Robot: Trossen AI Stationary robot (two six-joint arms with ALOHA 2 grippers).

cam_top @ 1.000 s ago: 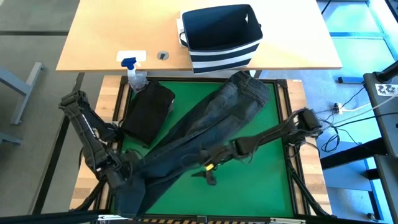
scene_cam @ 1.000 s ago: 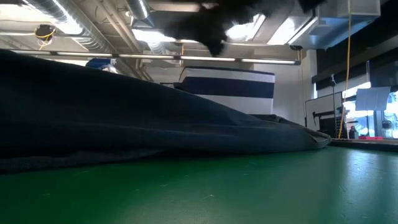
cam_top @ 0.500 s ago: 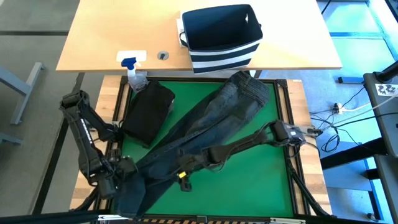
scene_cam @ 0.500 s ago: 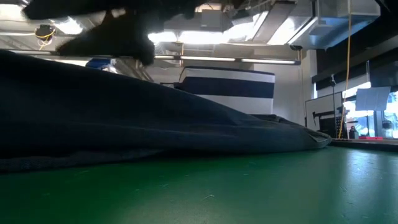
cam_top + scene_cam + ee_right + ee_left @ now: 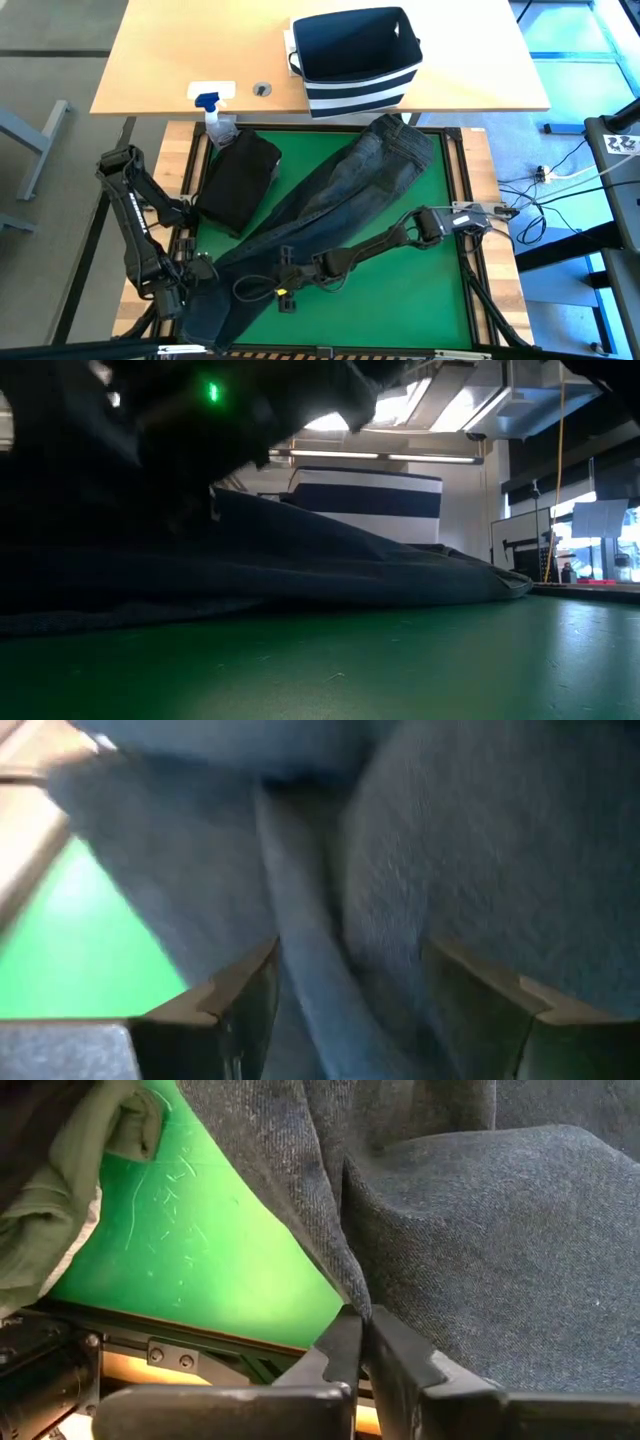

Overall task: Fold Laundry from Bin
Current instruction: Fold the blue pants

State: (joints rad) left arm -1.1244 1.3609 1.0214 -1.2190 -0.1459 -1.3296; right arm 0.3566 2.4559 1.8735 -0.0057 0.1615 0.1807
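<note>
The jeans (image 5: 345, 195) are heavy denim, a matt blue-grey with a coarse twill weave that shows clearly in the left wrist view (image 5: 480, 1240). The mat (image 5: 400, 280) under them is bright green, smooth and faintly scuffed with fine pale scratches (image 5: 190, 1230). An olive cloth (image 5: 60, 1200) looks soft and matt. The black garment (image 5: 238, 178) is a dull, soft fabric. The bin (image 5: 355, 60) is navy woven cloth with white stripes. The table (image 5: 170, 60) is pale wood with a smooth, low-sheen finish. The left gripper's fingers (image 5: 345, 1355) are matt black plastic. The bottle (image 5: 218, 125) is clear, glossy plastic.
</note>
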